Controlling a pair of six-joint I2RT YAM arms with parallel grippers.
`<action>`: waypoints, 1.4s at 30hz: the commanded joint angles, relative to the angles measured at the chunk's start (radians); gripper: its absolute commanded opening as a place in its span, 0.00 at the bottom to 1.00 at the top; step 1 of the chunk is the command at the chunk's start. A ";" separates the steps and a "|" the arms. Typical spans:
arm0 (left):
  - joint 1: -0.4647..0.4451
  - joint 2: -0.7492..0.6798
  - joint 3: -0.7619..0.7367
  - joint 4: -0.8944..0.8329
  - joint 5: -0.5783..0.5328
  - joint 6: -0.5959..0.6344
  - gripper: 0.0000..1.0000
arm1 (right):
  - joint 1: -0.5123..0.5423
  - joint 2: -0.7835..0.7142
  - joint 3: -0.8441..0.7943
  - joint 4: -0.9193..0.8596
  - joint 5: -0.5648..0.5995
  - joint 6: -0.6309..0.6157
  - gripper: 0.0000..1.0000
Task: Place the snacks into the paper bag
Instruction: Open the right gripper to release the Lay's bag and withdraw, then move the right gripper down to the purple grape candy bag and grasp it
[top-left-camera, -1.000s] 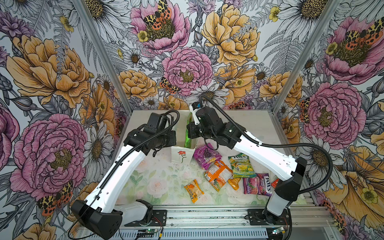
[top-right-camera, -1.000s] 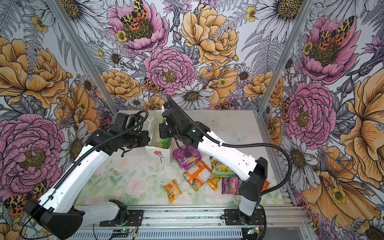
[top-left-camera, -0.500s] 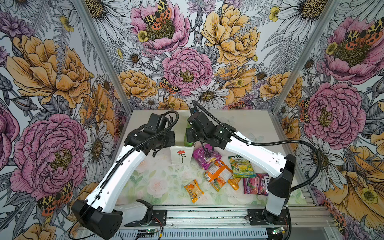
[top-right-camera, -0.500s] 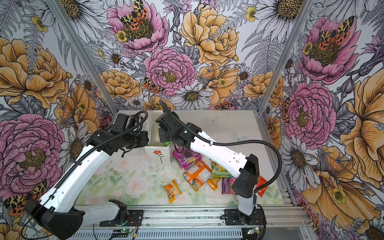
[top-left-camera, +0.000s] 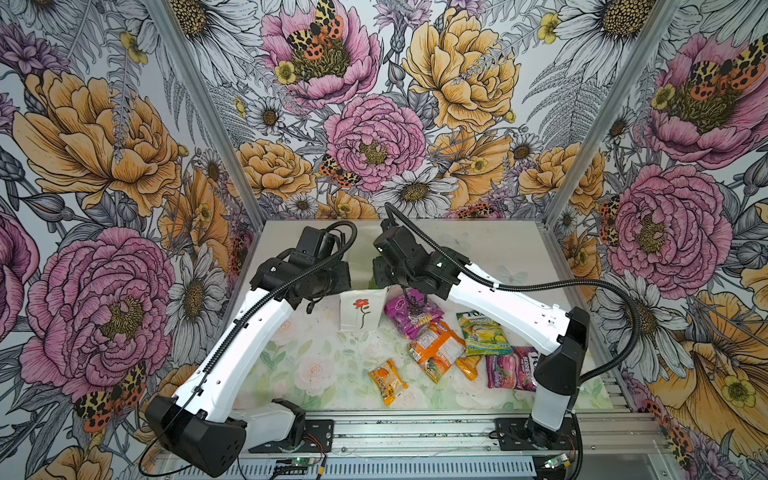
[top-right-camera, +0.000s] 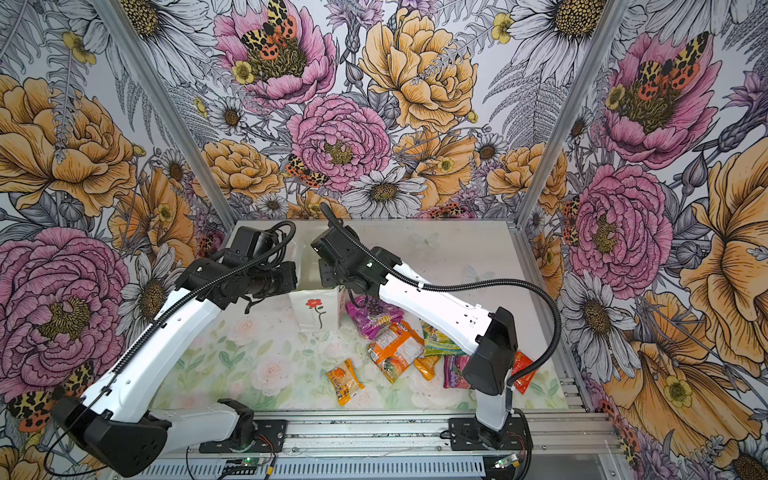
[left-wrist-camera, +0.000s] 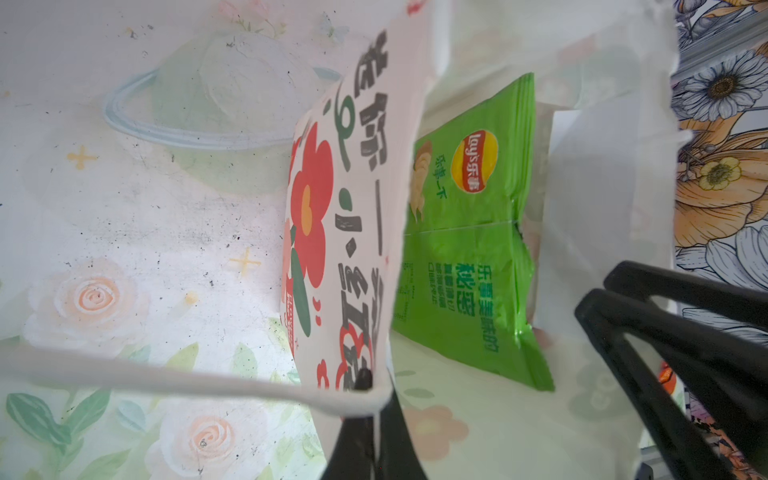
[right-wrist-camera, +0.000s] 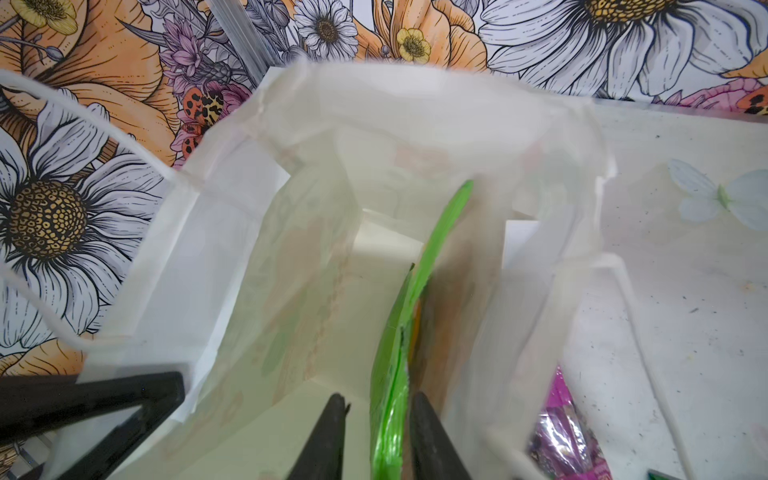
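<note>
The white paper bag (top-left-camera: 360, 309) (top-right-camera: 316, 309) with a red flower stands upright at mid-table. My left gripper (left-wrist-camera: 374, 390) is shut on its rim by the cord handle, holding the mouth apart. My right gripper (right-wrist-camera: 378, 401) reaches down into the bag's mouth, jaws open. The green chips bag (right-wrist-camera: 432, 257) (left-wrist-camera: 465, 249) stands on edge inside, loose between the fingers, against one of them. On the table lie a purple pouch (top-left-camera: 409, 309), an orange pack (top-left-camera: 434, 349), a green candy bag (top-left-camera: 482, 334), a purple candy bag (top-left-camera: 513, 368) and a small orange sachet (top-left-camera: 388, 382).
Both wrists crowd over the bag's mouth near the table's middle back. A red sachet (top-right-camera: 521, 372) lies behind the right arm's elbow. Another small orange packet (top-left-camera: 469, 368) lies by the orange pack. Flowered walls close in three sides; a metal rail (top-left-camera: 415, 428) runs along the front.
My right gripper came down into the paper bag with the green chips bag, then its jaws parted and let it go. The left gripper kept its hold on the rim.
</note>
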 joint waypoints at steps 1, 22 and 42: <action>0.003 -0.004 0.023 0.023 -0.023 -0.010 0.00 | 0.009 -0.027 0.001 0.006 -0.006 -0.012 0.37; 0.075 -0.025 0.005 0.065 -0.044 0.057 0.00 | -0.060 -0.697 -0.693 0.298 0.138 0.095 0.63; 0.105 -0.057 -0.062 0.173 -0.025 0.121 0.00 | -0.148 -0.638 -1.278 0.729 -0.094 0.792 0.70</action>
